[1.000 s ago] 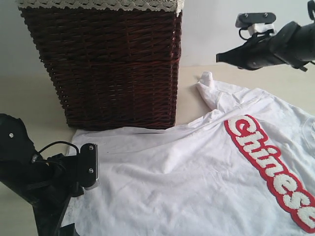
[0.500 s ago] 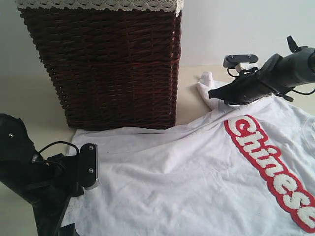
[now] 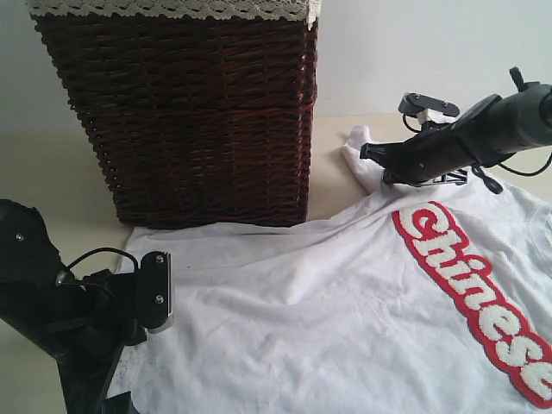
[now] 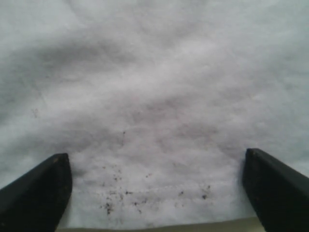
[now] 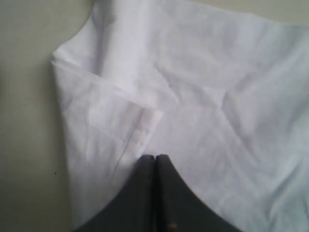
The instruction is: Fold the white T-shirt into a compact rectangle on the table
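The white T-shirt (image 3: pixel 345 293) lies spread on the table (image 3: pixel 43 164) with its red-outlined lettering (image 3: pixel 474 302) facing up. One sleeve (image 3: pixel 362 147) is bunched at the far edge. My right gripper (image 3: pixel 366 153) is shut and hovers low over that sleeve; in the right wrist view its tips (image 5: pixel 154 158) are pressed together above the sleeve hem (image 5: pixel 140 125), with no cloth seen between them. My left gripper (image 4: pixel 157 193) is open wide over the shirt's bottom hem (image 4: pixel 154 191), one black finger (image 4: pixel 41 188) on each side. Its arm (image 3: pixel 78 319) sits at the shirt's near left corner.
A tall dark brown wicker basket (image 3: pixel 198 121) with a lace rim stands at the back left, its base touching the shirt's edge. A pale wall (image 3: pixel 414 43) rises behind the table. Bare table shows left of the basket and beside the sleeve (image 5: pixel 24 121).
My right arm has come down from above the table and moved left, so that its shut tips now sit over the sleeve. The left arm and the shirt have not moved.
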Action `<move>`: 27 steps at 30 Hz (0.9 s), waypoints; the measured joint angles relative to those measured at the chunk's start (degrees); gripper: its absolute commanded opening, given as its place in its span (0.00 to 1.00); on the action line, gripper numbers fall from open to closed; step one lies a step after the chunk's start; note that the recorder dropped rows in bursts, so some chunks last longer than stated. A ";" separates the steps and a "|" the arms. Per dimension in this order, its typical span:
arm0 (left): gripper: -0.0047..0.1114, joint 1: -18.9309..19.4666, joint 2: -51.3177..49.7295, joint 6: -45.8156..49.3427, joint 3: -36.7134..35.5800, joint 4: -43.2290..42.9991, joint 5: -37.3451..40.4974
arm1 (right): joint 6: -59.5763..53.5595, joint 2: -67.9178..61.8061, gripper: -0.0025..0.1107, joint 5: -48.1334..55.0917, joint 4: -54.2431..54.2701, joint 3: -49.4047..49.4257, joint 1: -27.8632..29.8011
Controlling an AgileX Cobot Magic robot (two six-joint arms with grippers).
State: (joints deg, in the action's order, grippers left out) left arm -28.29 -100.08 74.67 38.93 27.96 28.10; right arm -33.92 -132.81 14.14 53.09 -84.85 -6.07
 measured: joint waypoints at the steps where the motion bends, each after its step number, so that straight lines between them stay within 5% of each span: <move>1: 0.83 0.00 0.00 0.00 0.00 0.00 0.00 | 0.00 0.00 0.02 0.41 0.55 0.00 0.00; 8: 0.83 0.00 0.00 0.00 0.00 0.00 0.00 | -2.44 0.00 0.02 2.45 6.18 0.00 0.00; 18: 0.83 0.00 0.00 0.00 0.00 0.00 0.00 | -24.78 0.00 0.02 17.57 33.26 0.00 0.00; 27: 0.83 0.00 0.00 0.00 0.00 0.00 0.00 | -30.78 1.13 0.02 20.63 35.09 0.00 -0.47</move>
State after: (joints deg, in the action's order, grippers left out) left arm -28.29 -100.08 74.67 38.93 27.96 28.10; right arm -64.70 -131.68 34.77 88.18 -84.85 -6.55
